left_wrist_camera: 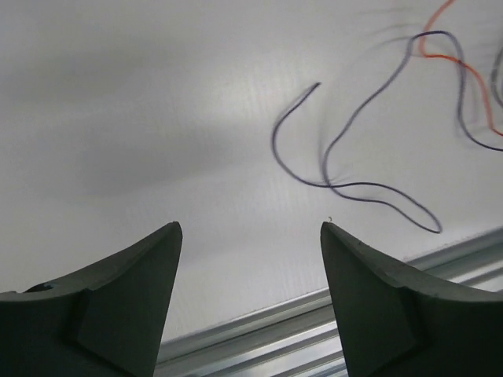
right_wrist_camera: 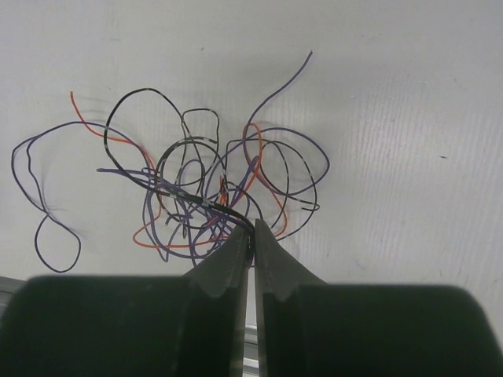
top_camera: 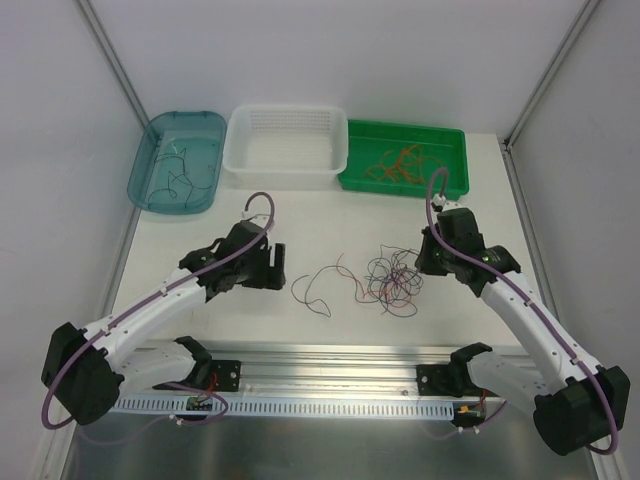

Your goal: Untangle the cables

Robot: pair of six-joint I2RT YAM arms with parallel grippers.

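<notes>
My right gripper (right_wrist_camera: 251,233) is pressed nearly closed at the right edge of the cables (right_wrist_camera: 208,184). A black strand runs into the slit between my fingertips, and I seem to have it pinched, though it is too thin there to be sure. The cables lie in a loose knot of black, purple-grey and orange loops on the table (top_camera: 330,215), mid-way between my two arms and nearer the right one. One long dark strand trails left from the knot. My left gripper (left_wrist_camera: 251,236) is spread wide above bare table with nothing in it, and that stray strand curls just ahead and to its right. At the far edge stand a teal tray (top_camera: 150,150) with a few dark wires, a white basket (top_camera: 240,150), and a green tray (top_camera: 455,140) with orange wires.
</notes>
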